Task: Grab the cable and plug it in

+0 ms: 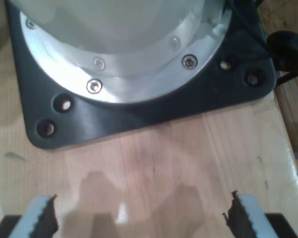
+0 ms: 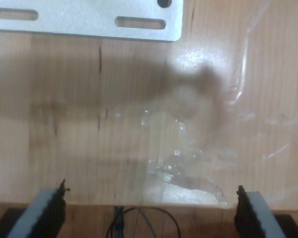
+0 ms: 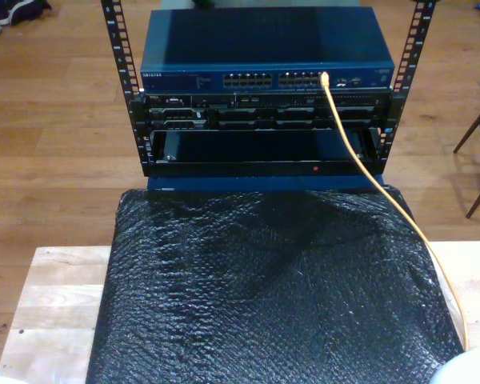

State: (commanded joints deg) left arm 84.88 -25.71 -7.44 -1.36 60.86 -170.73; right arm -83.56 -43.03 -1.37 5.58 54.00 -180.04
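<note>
Cable [image 3: 376, 172] runs from a port on the blue switch [image 3: 264, 48] down across the black bubble wrap [image 3: 272, 288]. My first pincer [image 1: 139, 215] and second pincer [image 2: 149, 208] hang spread, empty, over the wooden desk [image 1: 188, 158].

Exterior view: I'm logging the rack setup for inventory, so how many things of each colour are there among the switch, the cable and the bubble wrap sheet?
Blue: 1, the network switch
Yellow-orange: 1, the cable
Black: 1, the bubble wrap sheet
Total: 3
</note>
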